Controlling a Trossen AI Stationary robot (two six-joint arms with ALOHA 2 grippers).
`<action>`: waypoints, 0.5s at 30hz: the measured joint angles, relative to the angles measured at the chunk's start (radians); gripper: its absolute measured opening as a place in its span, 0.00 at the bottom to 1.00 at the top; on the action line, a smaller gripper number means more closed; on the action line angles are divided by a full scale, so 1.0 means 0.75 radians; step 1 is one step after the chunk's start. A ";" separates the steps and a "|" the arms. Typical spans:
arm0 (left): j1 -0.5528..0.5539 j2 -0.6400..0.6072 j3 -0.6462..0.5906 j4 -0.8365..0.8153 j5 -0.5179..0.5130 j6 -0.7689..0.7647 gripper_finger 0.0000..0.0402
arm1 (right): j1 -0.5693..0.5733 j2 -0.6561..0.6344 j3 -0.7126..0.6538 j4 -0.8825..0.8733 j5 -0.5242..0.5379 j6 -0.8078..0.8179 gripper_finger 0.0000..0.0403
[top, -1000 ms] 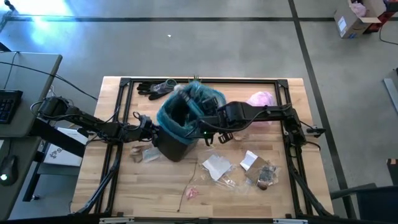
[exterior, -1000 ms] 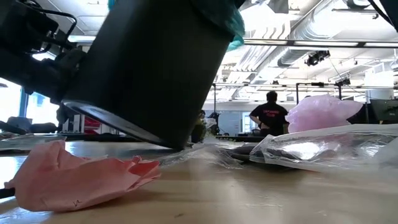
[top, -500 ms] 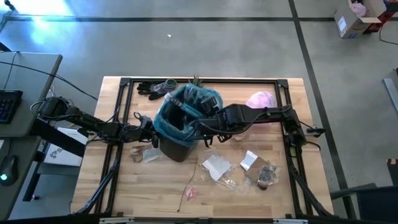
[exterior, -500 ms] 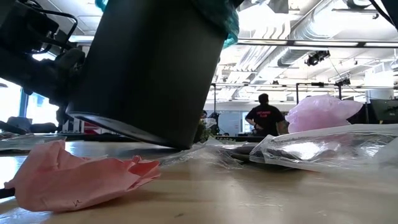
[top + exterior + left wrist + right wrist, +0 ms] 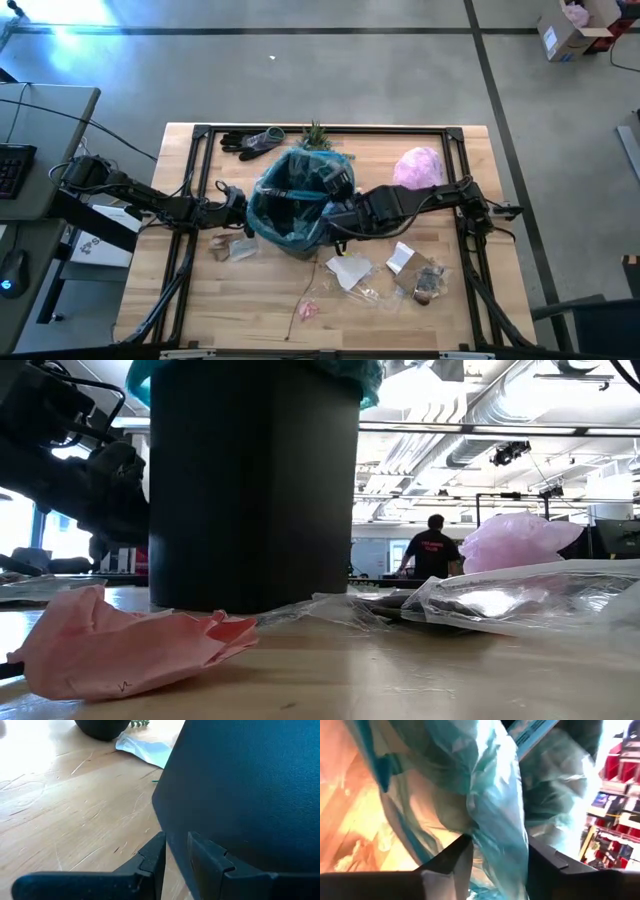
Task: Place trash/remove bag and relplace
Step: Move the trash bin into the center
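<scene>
Bin (image 5: 292, 222) stands upright mid-worktop (image 5: 240, 310) in the high view, lined with the teal bag (image 5: 268, 212), whose rim drapes over the bin's edge. Right pincer (image 5: 338, 190) sits at the bin's rim on the side toward the pink bag (image 5: 420, 166); left pincer (image 5: 243, 201) is against the opposite wall of the bin. Trash lies on the near side of the right pincer: white scrap (image 5: 348, 268), silvery wrapper (image 5: 400, 258), brownish lump (image 5: 430, 286); a pale wrapper (image 5: 232, 248) lies near the left pincer. Gloves (image 5: 248, 141) and small plant (image 5: 316, 135) lie beyond the bin. Low view: bin (image 5: 254, 490) flat on the worktop, crumpled pink scrap (image 5: 120, 645) in front, clear wrapper (image 5: 520, 600) to one side, a person (image 5: 432, 548) far behind. Left wrist view: left pincer (image 5: 176, 851) with fingers (image 5: 152, 857) narrowly apart, the bin wall (image 5: 250, 790) close against them; grip on it cannot be told. Right wrist view: right pincer (image 5: 497, 857) parted, a fold of bag (image 5: 495, 810) between the fingers (image 5: 451, 860), not visibly pinched.
</scene>
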 joint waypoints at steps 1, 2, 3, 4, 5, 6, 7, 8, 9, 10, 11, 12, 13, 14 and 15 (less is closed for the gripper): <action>0.000 0.000 0.000 0.000 -0.001 0.000 0.17 | 0.008 -0.005 0.001 0.016 0.014 -0.003 0.35; 0.000 0.000 0.000 0.000 -0.001 -0.001 0.17 | 0.016 -0.010 0.001 0.033 0.027 -0.013 0.36; 0.000 0.000 0.000 0.000 -0.001 -0.002 0.17 | 0.023 -0.017 0.001 0.058 0.034 -0.024 0.38; 0.000 0.000 0.000 0.000 -0.001 -0.008 0.17 | 0.032 -0.025 0.001 0.095 0.043 -0.035 0.39; 0.000 0.000 0.000 -0.001 -0.001 -0.011 0.17 | 0.040 -0.033 0.001 0.135 0.055 -0.048 0.40; 0.000 0.000 0.000 0.000 0.000 -0.012 0.17 | 0.048 -0.043 0.001 0.169 0.067 -0.057 0.41; 0.000 0.000 0.000 0.001 0.000 -0.016 0.17 | 0.055 -0.053 0.001 0.199 0.081 -0.060 0.41; 0.000 0.000 0.000 0.001 0.000 -0.022 0.17 | 0.061 -0.065 0.001 0.228 0.097 -0.062 0.41; 0.000 0.000 0.000 0.004 0.001 -0.022 0.17 | 0.064 -0.075 0.001 0.251 0.110 -0.061 0.41; 0.001 0.000 0.000 0.013 0.002 -0.022 0.17 | 0.066 -0.088 0.002 0.269 0.128 -0.058 0.41; 0.001 0.000 0.000 0.024 0.004 -0.021 0.17 | 0.067 -0.096 0.002 0.284 0.150 -0.053 0.41; 0.001 0.000 0.000 0.036 0.004 -0.004 0.17 | 0.071 -0.108 0.002 0.300 0.179 -0.045 0.41; 0.001 0.000 0.000 0.055 0.004 0.014 0.17 | 0.074 -0.118 0.002 0.312 0.204 -0.033 0.41; 0.001 0.000 0.000 0.080 0.004 0.036 0.17 | 0.077 -0.131 0.002 0.330 0.227 -0.028 0.41; 0.001 0.000 0.000 0.104 0.005 0.061 0.17 | 0.080 -0.143 0.002 0.350 0.244 -0.024 0.41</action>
